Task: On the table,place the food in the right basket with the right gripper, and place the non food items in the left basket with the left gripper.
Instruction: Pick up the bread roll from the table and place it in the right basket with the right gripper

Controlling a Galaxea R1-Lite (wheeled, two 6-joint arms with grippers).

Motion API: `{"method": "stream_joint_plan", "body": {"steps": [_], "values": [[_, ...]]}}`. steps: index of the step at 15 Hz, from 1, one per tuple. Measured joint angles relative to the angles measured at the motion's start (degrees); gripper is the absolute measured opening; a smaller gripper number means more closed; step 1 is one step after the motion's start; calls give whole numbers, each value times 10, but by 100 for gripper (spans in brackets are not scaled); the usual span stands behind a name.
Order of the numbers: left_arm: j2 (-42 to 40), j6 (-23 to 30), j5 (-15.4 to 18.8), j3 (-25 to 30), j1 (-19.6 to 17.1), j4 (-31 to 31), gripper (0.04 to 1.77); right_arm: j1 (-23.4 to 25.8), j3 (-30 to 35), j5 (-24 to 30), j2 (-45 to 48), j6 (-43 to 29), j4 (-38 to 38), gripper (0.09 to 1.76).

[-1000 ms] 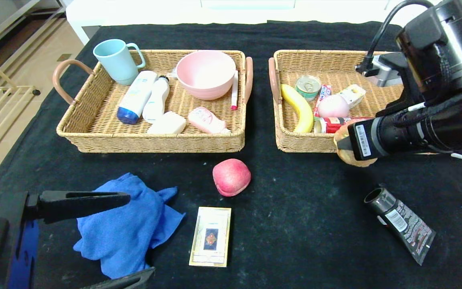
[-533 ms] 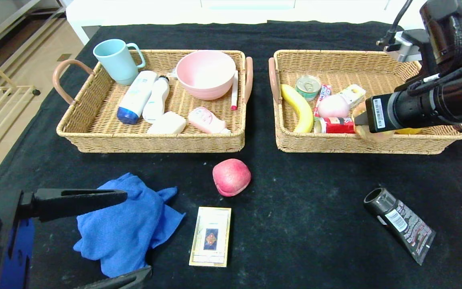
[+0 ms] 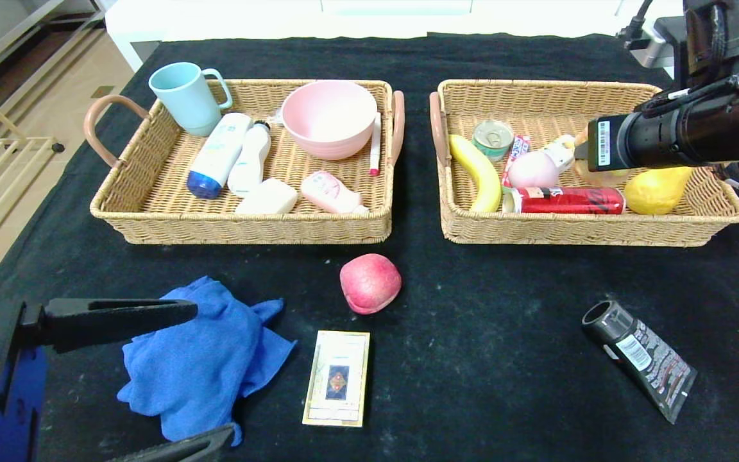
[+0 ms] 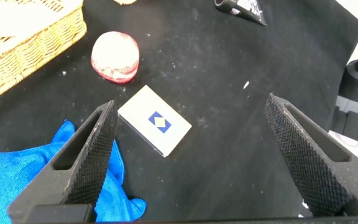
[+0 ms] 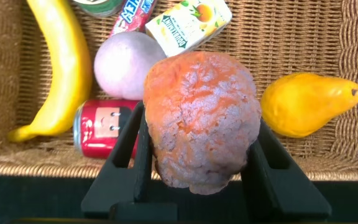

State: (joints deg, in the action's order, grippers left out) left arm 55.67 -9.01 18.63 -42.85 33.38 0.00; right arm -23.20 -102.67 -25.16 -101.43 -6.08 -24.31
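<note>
The right gripper [image 5: 199, 146] clamps a lumpy bread roll [image 5: 199, 118], long axis along its fingers, above the right basket [image 3: 539, 232] between the soda can [image 3: 565, 200] and pear [image 3: 655, 189], while the left gripper [image 4: 191, 168] hangs wide open over the card box [image 4: 155, 121].

You get bright, even light from overhead and soft, short shadows. The white surface [image 3: 369, 16] behind the table glares, washed out.

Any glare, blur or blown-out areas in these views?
Head view: white surface behind the table is blown out; the rest sharp. Right wrist view: bread in the right claw crisp, no glare. Left wrist view: left claw fingers slightly soft, card box clear.
</note>
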Motion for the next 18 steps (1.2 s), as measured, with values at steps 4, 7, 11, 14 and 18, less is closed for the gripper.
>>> {"method": "stream_joint_plan", "body": {"steps": [4, 7, 11, 14, 18], "values": [[0, 0, 0, 0, 0, 1, 172, 12, -22, -4, -22, -3, 18, 86], [2, 0, 0, 1, 0, 1, 172, 15, -28, -7, -32, -4, 19, 86], [3, 0, 0, 1, 1, 1, 172, 16, -30, -7, -37, -4, 18, 112], [3, 0, 0, 2, 1, 1, 172, 16, -30, -7, -38, -4, 16, 131], [3, 0, 0, 2, 1, 2, 172, 16, -30, -7, -38, -3, 15, 147]]}}
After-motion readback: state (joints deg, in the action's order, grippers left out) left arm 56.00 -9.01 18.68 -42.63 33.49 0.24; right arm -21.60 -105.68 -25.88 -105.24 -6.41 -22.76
